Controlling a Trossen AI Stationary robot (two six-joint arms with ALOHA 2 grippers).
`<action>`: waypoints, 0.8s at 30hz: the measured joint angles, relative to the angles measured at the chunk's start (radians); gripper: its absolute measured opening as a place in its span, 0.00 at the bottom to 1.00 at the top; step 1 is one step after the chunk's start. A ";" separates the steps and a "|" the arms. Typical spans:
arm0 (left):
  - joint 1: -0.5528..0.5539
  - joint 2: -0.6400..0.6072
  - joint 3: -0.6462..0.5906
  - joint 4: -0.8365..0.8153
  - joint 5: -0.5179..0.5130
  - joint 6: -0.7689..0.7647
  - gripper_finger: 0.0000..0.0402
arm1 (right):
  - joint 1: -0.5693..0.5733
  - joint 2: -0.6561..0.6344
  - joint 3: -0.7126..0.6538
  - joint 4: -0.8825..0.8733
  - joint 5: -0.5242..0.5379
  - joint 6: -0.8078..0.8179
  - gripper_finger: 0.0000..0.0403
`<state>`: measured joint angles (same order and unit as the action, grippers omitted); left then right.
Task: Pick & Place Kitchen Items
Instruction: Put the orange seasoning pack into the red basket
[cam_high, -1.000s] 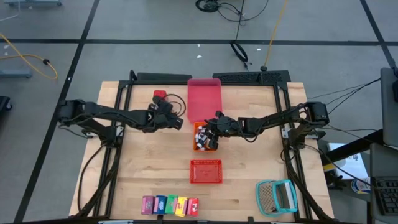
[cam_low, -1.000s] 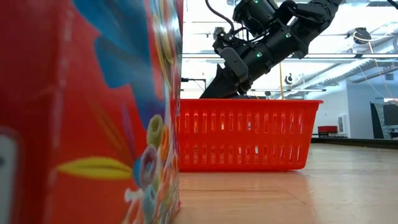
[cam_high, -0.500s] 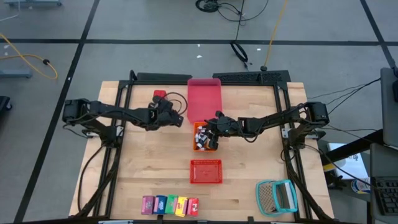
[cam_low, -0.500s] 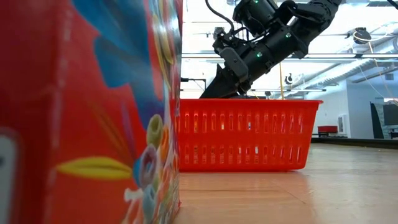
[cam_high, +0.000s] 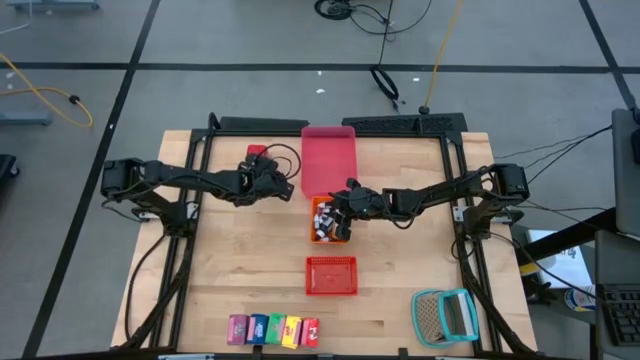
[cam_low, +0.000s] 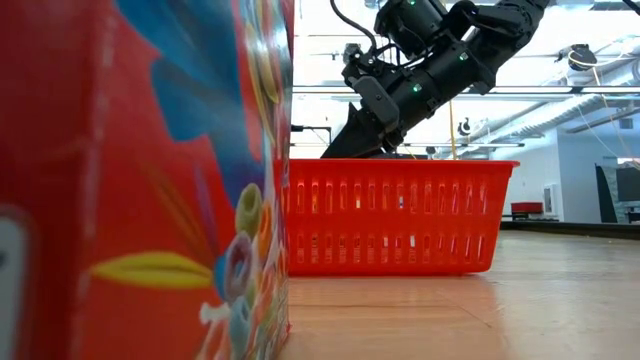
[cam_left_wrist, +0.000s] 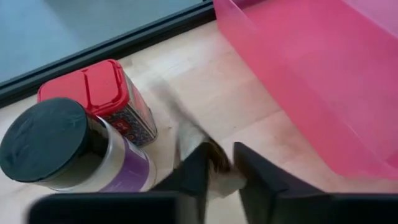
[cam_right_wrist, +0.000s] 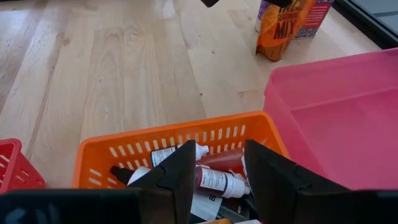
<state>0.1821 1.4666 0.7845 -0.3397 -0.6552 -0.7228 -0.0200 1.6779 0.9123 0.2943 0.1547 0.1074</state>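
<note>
Five cartons in a row, lower left of high view. Two jars, red-lidded container and dark-lidded jar, near left gripper; fingers narrow, around an orange packet. Right gripper partly open over bottles in orange basket, frame centre.

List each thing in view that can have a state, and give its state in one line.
Left gripper: nearly closed, around an orange packet, low over the table near the two jars.
Right gripper: open, empty, above the orange basket.
Red-lidded jar: upright, closed.
Dark-lidded jar: upright, closed.
Orange basket: holds small bottles lying down.
Pink tray: empty.
Red basket: empty.
Cartons: in a row.
</note>
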 joint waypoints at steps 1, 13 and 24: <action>0.000 0.000 0.000 0.000 0.000 0.007 0.11 | 0.000 0.000 0.000 0.000 0.000 0.000 0.33; -0.027 -0.008 0.000 -0.001 0.010 0.080 0.00 | 0.000 0.000 0.000 0.000 0.002 0.000 0.33; -0.131 -0.090 0.012 -0.018 0.041 0.178 0.00 | -0.021 0.000 0.000 -0.003 0.006 0.000 0.33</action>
<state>0.0509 1.3768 0.7963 -0.3580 -0.6146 -0.5450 -0.0414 1.6775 0.9123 0.2914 0.1602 0.1074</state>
